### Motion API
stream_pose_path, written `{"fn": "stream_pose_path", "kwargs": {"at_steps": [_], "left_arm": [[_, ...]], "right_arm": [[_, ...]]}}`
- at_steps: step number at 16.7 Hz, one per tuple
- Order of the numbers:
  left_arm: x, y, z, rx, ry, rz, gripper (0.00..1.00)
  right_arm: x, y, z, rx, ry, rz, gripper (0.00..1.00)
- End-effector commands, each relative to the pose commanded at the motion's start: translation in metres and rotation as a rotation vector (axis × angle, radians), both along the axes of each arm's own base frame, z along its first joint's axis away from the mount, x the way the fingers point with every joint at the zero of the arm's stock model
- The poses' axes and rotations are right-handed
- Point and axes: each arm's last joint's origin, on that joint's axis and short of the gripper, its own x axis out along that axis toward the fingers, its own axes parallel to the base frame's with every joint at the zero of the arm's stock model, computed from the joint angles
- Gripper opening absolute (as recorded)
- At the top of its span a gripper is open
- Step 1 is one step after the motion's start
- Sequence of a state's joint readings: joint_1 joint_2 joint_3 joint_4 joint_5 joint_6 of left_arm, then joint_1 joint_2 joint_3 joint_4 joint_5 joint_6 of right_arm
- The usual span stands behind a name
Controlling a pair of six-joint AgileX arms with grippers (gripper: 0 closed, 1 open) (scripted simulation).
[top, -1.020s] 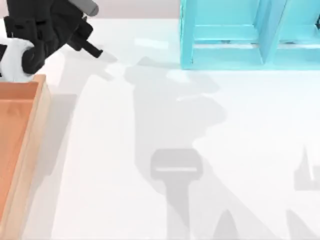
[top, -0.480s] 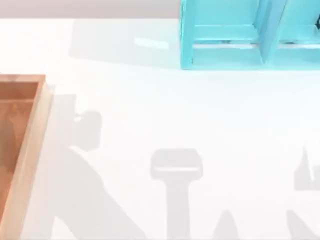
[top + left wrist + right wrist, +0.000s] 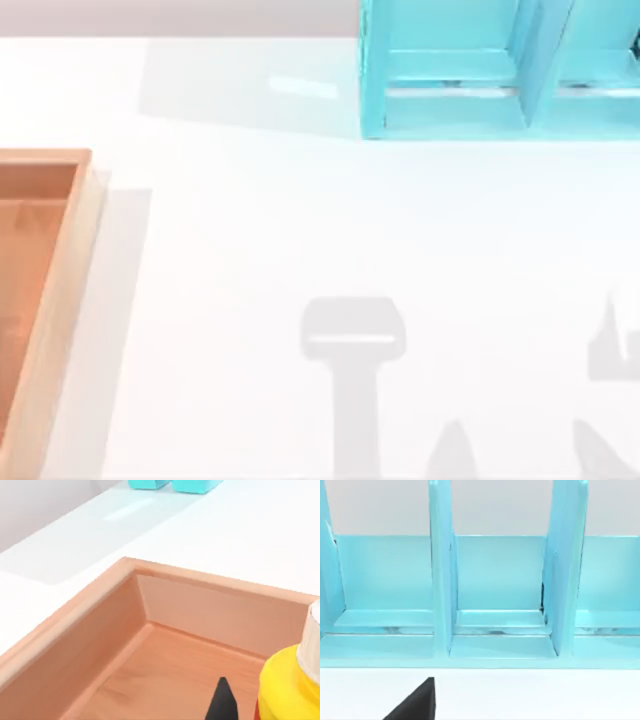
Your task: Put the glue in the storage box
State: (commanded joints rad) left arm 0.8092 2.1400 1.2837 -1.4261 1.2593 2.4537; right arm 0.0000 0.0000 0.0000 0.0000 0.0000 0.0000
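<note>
The glue (image 3: 287, 687), a yellow bottle with a white cap, hangs over the inside of the storage box (image 3: 90, 612) near one corner, close to the left wrist camera. My left gripper (image 3: 270, 702) is shut on it, and one black fingertip (image 3: 223, 702) shows right beside the bottle. In the top view the orange-brown storage box (image 3: 68, 290) lies at the table's left edge. My right gripper (image 3: 510, 715) is parked and open, facing the cyan shelf, with one dark fingertip (image 3: 417, 705) showing.
A cyan-blue shelf unit (image 3: 450, 110) with upright dividers stands at the back right of the table and also faces the right wrist camera (image 3: 442, 580). White tabletop stretches between the box and the shelf.
My left arm, seen at the top view's back left a second ago, has gone out of that view. Its shadow swept to the lower left and then vanished.
</note>
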Motion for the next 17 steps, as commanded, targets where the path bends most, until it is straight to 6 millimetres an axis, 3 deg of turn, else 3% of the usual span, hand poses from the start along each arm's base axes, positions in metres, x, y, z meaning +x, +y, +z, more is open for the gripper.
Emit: {"fn": "stream_pose_path", "kwargs": {"at_steps": [3,6,17], "left_arm": [[-0.033,0.010,-0.010,-0.137,0.002,0.121,0.00],[-0.049,0.014,-0.016,-0.203,0.014,0.181,0.00],[-0.051,0.015,-0.017,-0.161,0.010,0.186,0.00]], "right_arm": [[0.000,0.000,0.000,0.000,0.000,0.000,1.00],[0.000,0.000,0.000,0.000,0.000,0.000,1.00],[0.000,0.000,0.000,0.000,0.000,0.000,1.00]]}}
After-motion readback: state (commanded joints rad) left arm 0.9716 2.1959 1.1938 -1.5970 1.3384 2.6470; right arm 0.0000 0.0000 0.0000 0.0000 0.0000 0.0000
